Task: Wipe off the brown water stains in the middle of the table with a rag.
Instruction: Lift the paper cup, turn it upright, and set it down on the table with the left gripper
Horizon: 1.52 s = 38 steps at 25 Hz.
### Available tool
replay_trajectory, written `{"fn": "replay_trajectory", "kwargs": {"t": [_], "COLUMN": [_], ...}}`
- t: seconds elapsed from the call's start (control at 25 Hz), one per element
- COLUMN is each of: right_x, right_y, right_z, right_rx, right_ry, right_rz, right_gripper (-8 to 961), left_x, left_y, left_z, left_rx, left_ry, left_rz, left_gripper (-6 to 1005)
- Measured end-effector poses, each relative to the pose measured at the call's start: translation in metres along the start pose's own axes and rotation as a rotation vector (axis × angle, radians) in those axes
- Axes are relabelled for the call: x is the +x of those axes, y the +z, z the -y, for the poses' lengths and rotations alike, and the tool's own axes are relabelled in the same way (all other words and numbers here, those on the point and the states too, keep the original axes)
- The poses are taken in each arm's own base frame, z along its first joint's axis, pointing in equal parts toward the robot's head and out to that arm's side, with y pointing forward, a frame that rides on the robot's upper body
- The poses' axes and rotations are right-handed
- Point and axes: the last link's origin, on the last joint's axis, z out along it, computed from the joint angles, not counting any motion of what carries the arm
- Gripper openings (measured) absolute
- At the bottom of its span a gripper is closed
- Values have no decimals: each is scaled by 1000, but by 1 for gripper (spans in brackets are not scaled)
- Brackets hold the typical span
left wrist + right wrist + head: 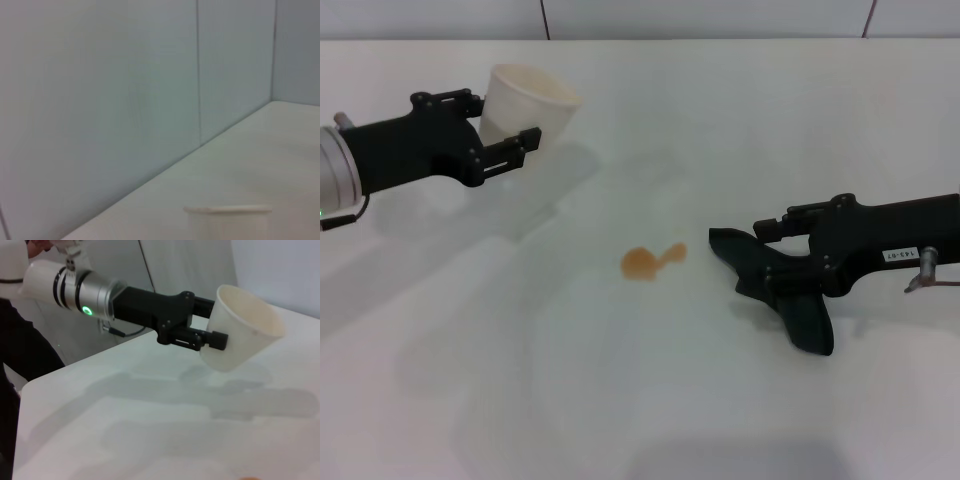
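The brown water stains [642, 262] are a small orange-brown blot with a little tail in the middle of the white table [620, 400]. The dark rag [798, 310] lies to the stain's right, its tail trailing toward the front. My right gripper [765, 258] is open over the rag's wide end, low over the table. My left gripper [507, 118] is at the back left, shut on a white paper cup [525, 100] held tilted above the table. The right wrist view shows that gripper [216, 322] and the cup [245, 332]. The cup's rim [227, 210] shows in the left wrist view.
A pale wall [700, 18] runs along the table's far edge. A person's dark clothing [20, 355] shows beyond the table's end in the right wrist view. Bare tabletop lies between the stain and the front edge.
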Motion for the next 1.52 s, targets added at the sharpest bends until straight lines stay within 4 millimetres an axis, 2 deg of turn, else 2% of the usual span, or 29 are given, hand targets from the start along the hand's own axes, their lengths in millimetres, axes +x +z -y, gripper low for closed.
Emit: {"fn": "replay_trajectory", "kwargs": {"t": [0.36, 0.8, 1.04, 1.52], "right_x": [-1, 2, 4, 6], "right_y": [2, 12, 14, 17], "right_z": [3, 4, 4, 2], "right_rx": [17, 29, 32, 25], "right_ry": [-33, -75, -87, -90], "right_rz": [-17, -58, -62, -69], "right_gripper": [642, 642, 642, 642], "left_x": [-27, -54, -63, -68], "left_y": [7, 20, 27, 28], "left_z": [-4, -15, -21, -24], "left_rx": [101, 156, 153, 157], "left_ry": [25, 66, 74, 80], "left_rz": [-108, -93, -59, -45], "left_gripper": [586, 587, 588, 590]}}
